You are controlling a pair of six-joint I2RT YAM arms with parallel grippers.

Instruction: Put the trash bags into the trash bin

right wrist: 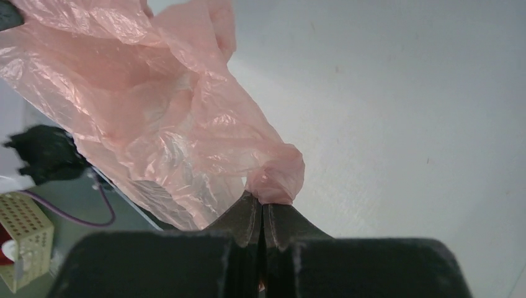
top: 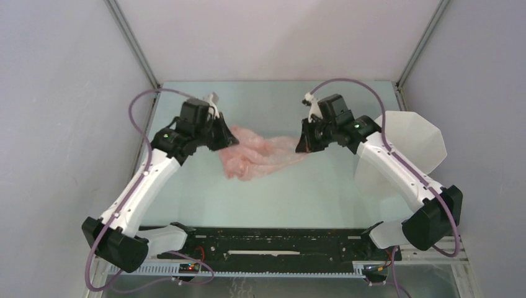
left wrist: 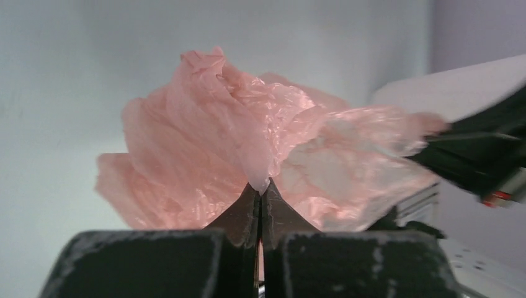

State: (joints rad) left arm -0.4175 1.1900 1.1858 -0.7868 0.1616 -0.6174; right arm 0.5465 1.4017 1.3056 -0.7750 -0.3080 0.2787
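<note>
Two robot arms hold a pale-pink trash bag [top: 257,156] stretched between them over the middle of the pale surface [top: 298,198]. The left gripper [left wrist: 260,186] has its jaws pressed together on a pinch of wrinkled film at the bag's left end. The right gripper [right wrist: 263,202] has its jaws likewise closed on a small bunched knot of film at the bag's right end. The bag sags in loose folds toward the near side between the two; whether it touches the surface cannot be told. The translucent white trash bin [top: 414,144] sits at the right edge of the surface, partly behind the right arm [top: 397,171] and well apart from the bag.
</note>
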